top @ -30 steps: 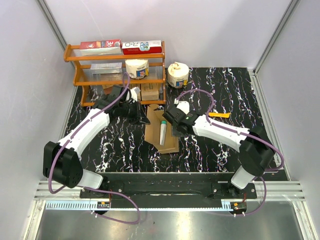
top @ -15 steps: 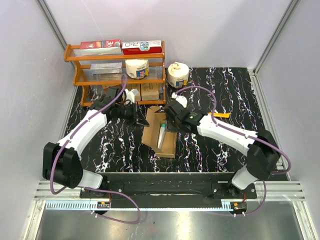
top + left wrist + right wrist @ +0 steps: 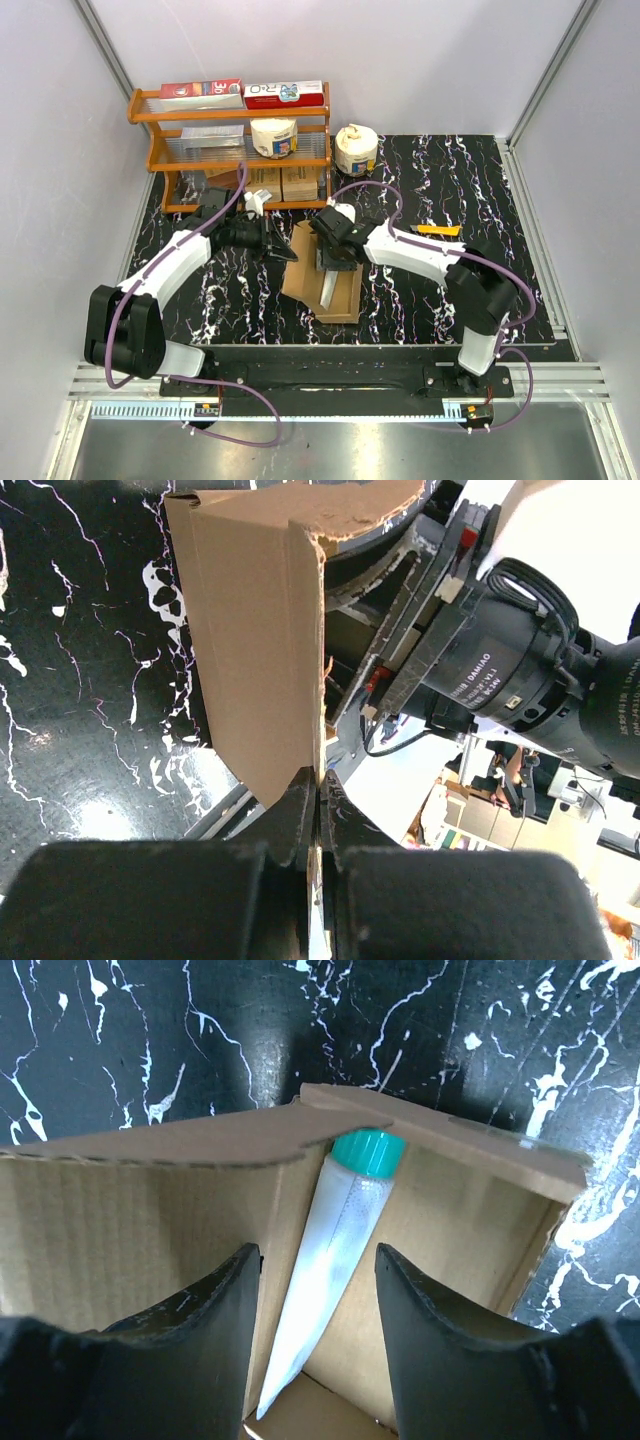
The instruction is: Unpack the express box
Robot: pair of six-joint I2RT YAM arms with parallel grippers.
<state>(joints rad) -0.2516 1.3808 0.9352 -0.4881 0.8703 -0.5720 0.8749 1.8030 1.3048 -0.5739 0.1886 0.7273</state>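
Observation:
The express box (image 3: 302, 272), an open brown carton, lies mid-table with a white tube with a teal cap (image 3: 329, 287) inside. My left gripper (image 3: 286, 250) is shut on the box's left flap; in the left wrist view the flap (image 3: 255, 630) runs up out of my closed gripper (image 3: 318, 782). My right gripper (image 3: 331, 256) is open and reaches into the box. In the right wrist view the gripper (image 3: 318, 1290) straddles the tube (image 3: 345, 1240) without touching it, with the box walls (image 3: 440, 1210) around it.
An orange shelf rack (image 3: 238, 117) stands at the back left with red-and-white cartons (image 3: 203, 90) on top and small brown boxes (image 3: 298, 184) below. A white roll (image 3: 355, 150) stands beside it. A yellow item (image 3: 441, 230) lies behind the right arm.
The left gripper has pulled the flap toward the front, and the box has turned and shifted a little. The right gripper has moved left and down into the box, over the tube.

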